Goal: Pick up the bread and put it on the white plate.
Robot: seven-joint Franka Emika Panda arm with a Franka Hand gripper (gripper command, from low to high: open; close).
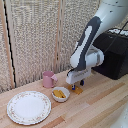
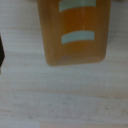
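While my hand (image 1: pixel 77 88) hangs low over the bread (image 2: pixel 75 32) on the table beside the bowl (image 1: pixel 60 94), jaw spread wide, the white plate (image 1: pixel 28 107) waits toward eight o'clock.

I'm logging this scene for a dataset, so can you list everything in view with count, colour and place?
white plate: one, white with a faint patterned rim, on the table toward the exterior view's left.
small bowl: one, white, holding pale yellow pieces, just right of the plate.
mug: one, pink, behind the bowl.
bread: one, golden-orange, on the table under the gripper; in the upper middle of the wrist view.
black box: one, at the right rear.
table: one, light wood.
gripper: one, white with dark tips, low over the bread; wide open.
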